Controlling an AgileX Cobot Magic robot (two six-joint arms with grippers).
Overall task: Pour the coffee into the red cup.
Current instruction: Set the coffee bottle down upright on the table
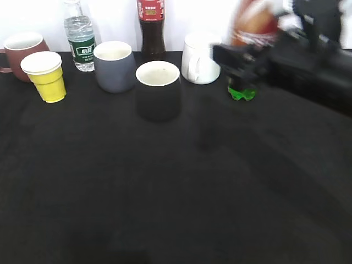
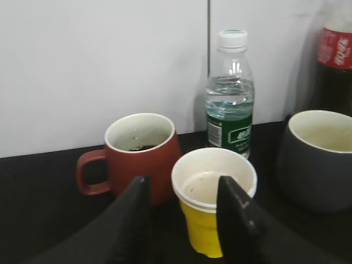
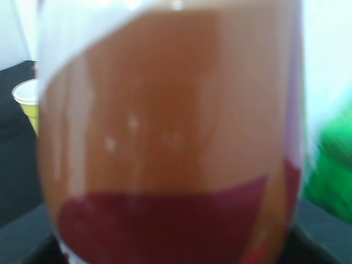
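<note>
The red cup (image 1: 22, 52) stands at the far back left of the black table. In the left wrist view (image 2: 144, 159) a little dark liquid shows inside it. My right gripper (image 1: 242, 55) is shut on the coffee bottle (image 1: 254, 25), brown with a dark red label, held above the table at the back right and blurred. The bottle fills the right wrist view (image 3: 170, 137) and hides the jaws. My left gripper (image 2: 184, 184) is open and empty, just in front of the red cup and the yellow cup. It is out of the exterior view.
A yellow paper cup (image 1: 47, 77) stands in front of the red cup. Along the back are a water bottle (image 1: 80, 36), grey cup (image 1: 114, 66), cola bottle (image 1: 152, 27), black cup (image 1: 158, 91), white mug (image 1: 199, 58) and green bottle (image 1: 242, 92).
</note>
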